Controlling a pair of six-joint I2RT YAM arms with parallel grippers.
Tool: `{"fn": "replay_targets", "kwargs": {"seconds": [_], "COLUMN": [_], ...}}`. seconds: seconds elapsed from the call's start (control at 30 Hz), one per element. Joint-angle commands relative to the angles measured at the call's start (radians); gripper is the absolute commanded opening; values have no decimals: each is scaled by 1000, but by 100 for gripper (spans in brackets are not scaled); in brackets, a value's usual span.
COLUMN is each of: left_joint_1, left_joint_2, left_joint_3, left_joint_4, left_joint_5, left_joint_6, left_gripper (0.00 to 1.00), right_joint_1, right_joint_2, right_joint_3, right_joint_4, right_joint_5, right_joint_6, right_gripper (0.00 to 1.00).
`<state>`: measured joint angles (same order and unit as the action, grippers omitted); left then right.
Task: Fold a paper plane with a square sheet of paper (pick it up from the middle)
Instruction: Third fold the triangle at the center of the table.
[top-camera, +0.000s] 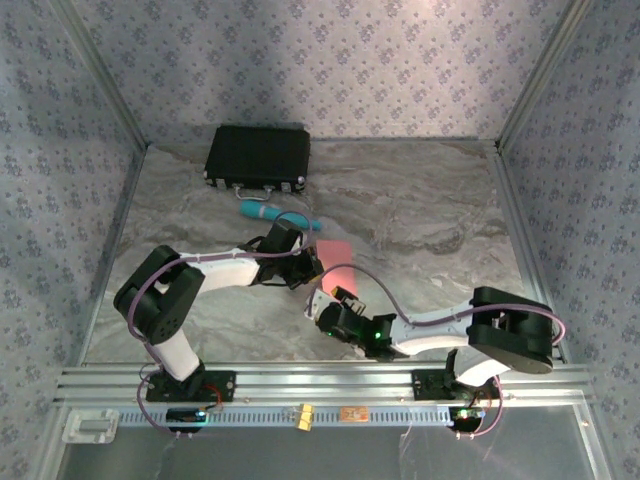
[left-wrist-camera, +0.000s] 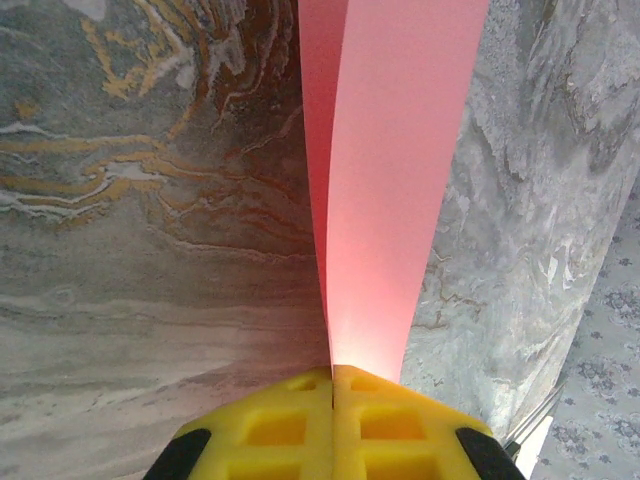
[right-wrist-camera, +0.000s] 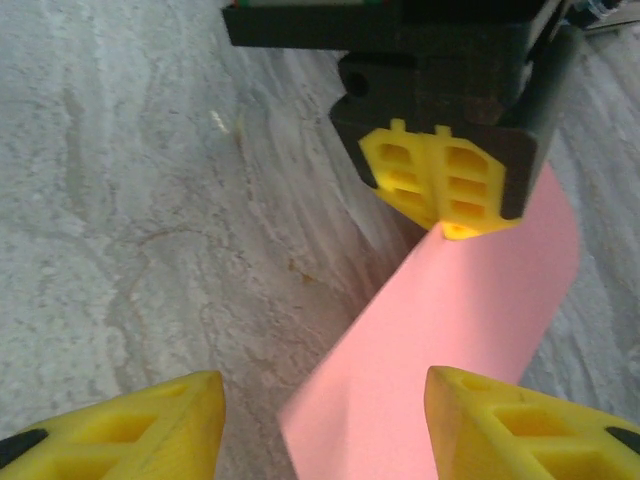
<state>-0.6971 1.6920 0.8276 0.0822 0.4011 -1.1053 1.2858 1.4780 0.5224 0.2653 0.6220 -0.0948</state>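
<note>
Seen from above, a grey marbled counter (top-camera: 430, 215) sits inside patterned walls. Two arms reach in from the near edge and meet near its middle. The left arm (top-camera: 225, 265) stretches to the right and the right arm (top-camera: 440, 325) stretches to the left. Between their tips lies the square sheet of paper (top-camera: 336, 256), a small salmon-pink patch partly covered by both wrists, so its full outline is hidden. From this height the fingers themselves are too small to make out.

In the left wrist view, the yellow left fingers (left-wrist-camera: 275, 430) are pressed flat together and pinch one end of the paper (left-wrist-camera: 400, 200). The paper runs away from them as a long pink strip with a second layer showing along its left side. Its far end is cut off at the top of the picture.

In the right wrist view, the yellow right fingers (right-wrist-camera: 150, 425) stand wide apart and grip nothing, with the pink strip (right-wrist-camera: 450, 330) passing between them. Its near end runs out of the bottom of the picture. Whether it rests on the counter or hangs just above cannot be told. At the strip's far end the left fingers (right-wrist-camera: 405, 170) are clamped on its edge.

Behind the arms, a teal cylinder (top-camera: 280, 213) lies just in front of a black case (top-camera: 258, 158), its right end close to the paper.
</note>
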Motion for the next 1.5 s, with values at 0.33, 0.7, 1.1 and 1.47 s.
{"fn": "replay_targets", "kwargs": {"seconds": [0.33, 0.7, 1.1, 1.47], "left_joint_1": [16, 17, 48, 64], "left_joint_2": [-45, -54, -223, -223], "left_joint_3": [13, -8, -41, -17], "left_joint_4": [-17, 9, -146, -156], "left_joint_5": [31, 10, -176, -152], "left_joint_6": [37, 48, 128, 155], "left_gripper": [5, 7, 63, 51], "right_joint_1": [-25, -50, -251, -554], "right_joint_2": [-25, -57, -156, -60], "right_joint_3": [10, 21, 22, 114], "right_joint_4": [2, -63, -110, -215], "right_joint_5": [46, 0, -438, -1045], "right_joint_6": [82, 138, 305, 484], "right_gripper": [24, 1, 0, 0]}}
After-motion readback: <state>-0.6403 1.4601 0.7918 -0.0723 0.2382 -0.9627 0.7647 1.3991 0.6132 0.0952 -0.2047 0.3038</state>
